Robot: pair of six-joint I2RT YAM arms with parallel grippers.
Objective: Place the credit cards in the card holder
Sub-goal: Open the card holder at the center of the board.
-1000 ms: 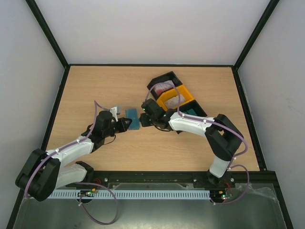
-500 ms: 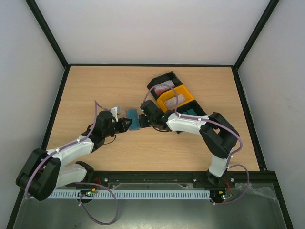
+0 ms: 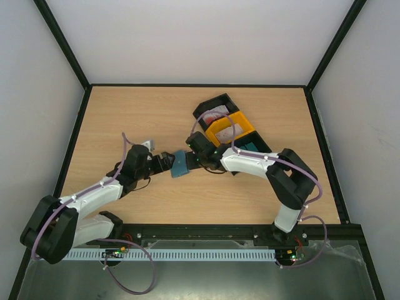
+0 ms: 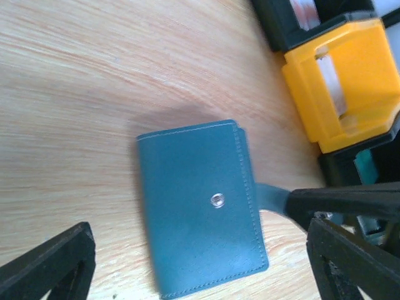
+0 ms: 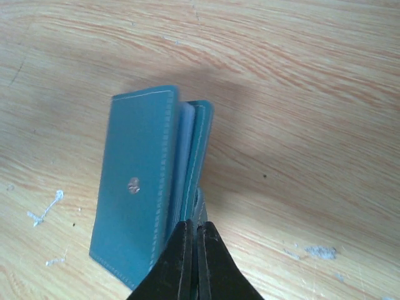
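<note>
Forward went my left tool (image 3: pixel 169 164), wide open around the wallet (image 4: pixel 200 206). My right tool (image 5: pixel 192 226) pinched the teal wallet (image 4: pixel 270 195) at its edge; I thought a card needed sliding in next.

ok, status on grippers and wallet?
Left gripper open, at the card holder. Right gripper shut on the holder's thin teal edge. Holder is held above table, yellow bin apart.

Light wooden table (image 3: pixel 125 112), plain white walls (image 3: pixel 200 37), black corner posts (image 3: pixel 64 42)
</note>
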